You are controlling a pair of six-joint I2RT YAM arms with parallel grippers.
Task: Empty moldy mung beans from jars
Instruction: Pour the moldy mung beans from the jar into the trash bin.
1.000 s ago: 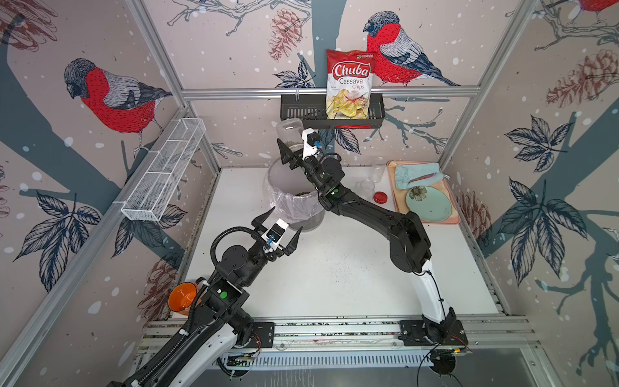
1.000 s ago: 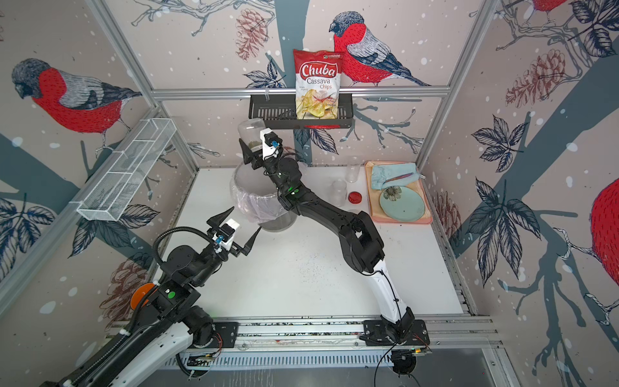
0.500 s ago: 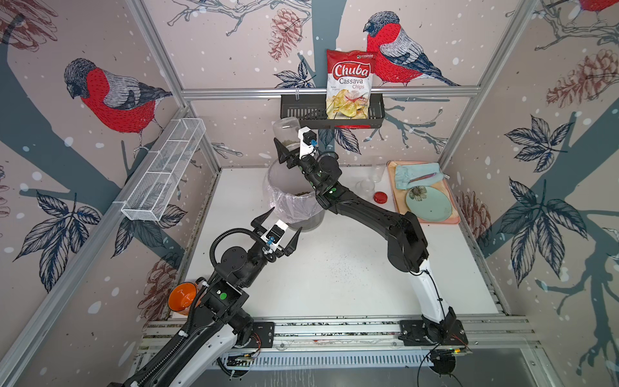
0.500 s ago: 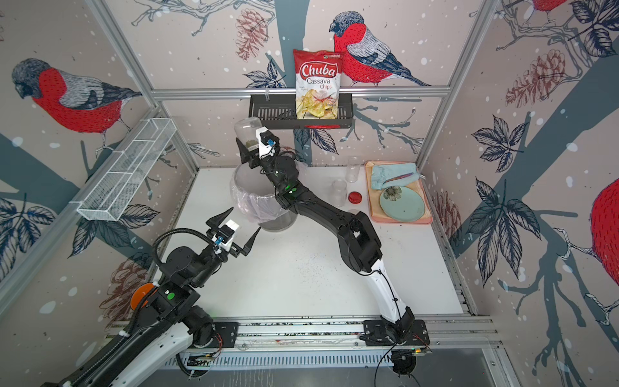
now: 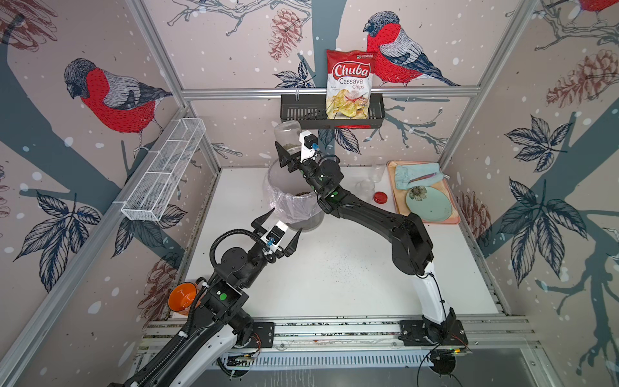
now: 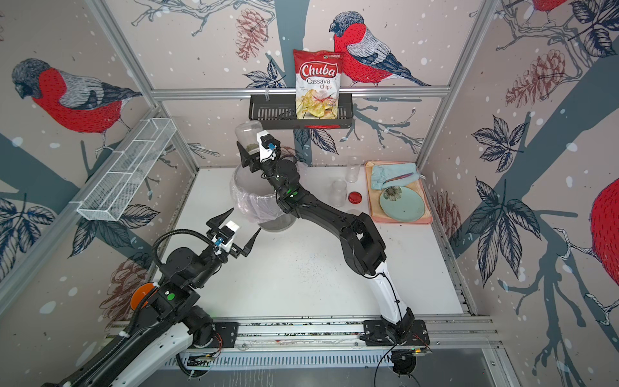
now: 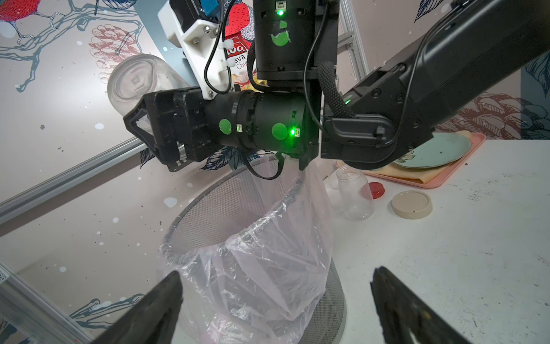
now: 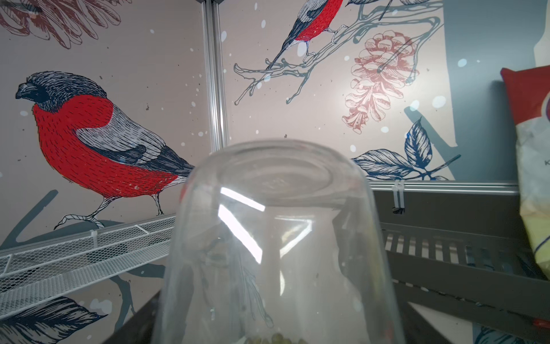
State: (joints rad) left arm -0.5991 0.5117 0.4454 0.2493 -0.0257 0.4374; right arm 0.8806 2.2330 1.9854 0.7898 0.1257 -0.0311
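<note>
Right gripper (image 5: 287, 150) clamps a clear jar (image 5: 285, 132) near its mouth and holds it upside down, base uppermost, in both top views. Mung beans (image 6: 250, 146), a small olive-green clump, sit at the jar's lower end between the fingers (image 5: 280, 151), the rest of its wall showing clear; the right wrist view catches only a few grains at the frame's edge. In the left wrist view the jar's round base shows past the right gripper's black body. Straight below the gripper stands the grey mesh bin (image 5: 293, 209) with its clear liner, and more beans lie inside it. Against the pictures of a second ago, gripper and jar have edged only slightly sideways, away from the chip bag (image 5: 350, 87) that stands in the black wall basket (image 5: 301, 112) beyond them; the jar is inverted as before. Left gripper (image 5: 283, 223) is unchanged: jaws spread wide, holding nothing, hovering on the near side of the bin, below and in front of the right gripper. To the chip-bag side of the right gripper and lower, well apart from it, two other jars (image 5: 365, 187) stand lidless on the white table (image 5: 335, 284), a red lid (image 5: 381, 197) just beside them and a beige lid (image 7: 411, 205) nearby, next to a pink tray (image 7: 446, 175) carrying a green plate (image 5: 430, 205) and a blue cloth (image 5: 415, 174); jars, red lid and tray lie as they did.
</note>
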